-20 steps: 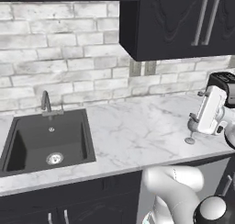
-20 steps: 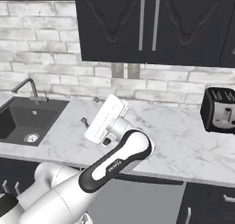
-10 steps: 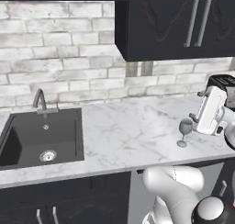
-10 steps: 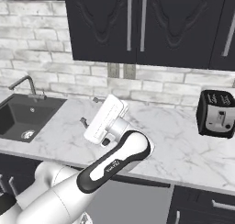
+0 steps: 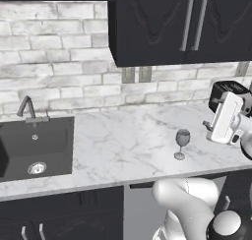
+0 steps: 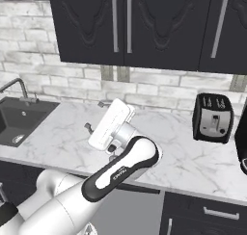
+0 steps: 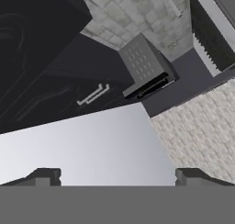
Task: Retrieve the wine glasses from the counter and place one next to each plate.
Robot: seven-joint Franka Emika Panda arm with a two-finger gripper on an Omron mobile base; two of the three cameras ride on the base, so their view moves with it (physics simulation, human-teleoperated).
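**Q:** Marble under everything, then. Where was the glass, and where were you with it?

**Me:** One wine glass [image 5: 182, 143] stood upright on the surface [image 5: 118, 145], near its front edge and well to the right of the sink [image 5: 34, 150]. My hand [image 5: 209, 127] hung just beside it on its right, raised off the marble and not touching it. The fingers were spread as far apart as they go, with nothing between them. I judged this to be the opening step: getting to the first glass, with no grasp made.

**Q:** What did the next move call for?

**Me:** By my reckoning, turning the hand down toward the glass and bringing the fingers either side of the bowl or stem before closing. It looked thin and top-heavy, so a nudge could tip it.

**Q:** Did the views agree?

**Me:** They showed different things. From the left base view I could see the glass plainly. From the right base view my own forearm covered that spot, but the toaster [image 6: 212, 117] stood clear there, further right on the marble. The hand view looked upward at dark cabinets, with my fingertips [image 7: 43, 176] wide apart at the bottom. I saw no plates.
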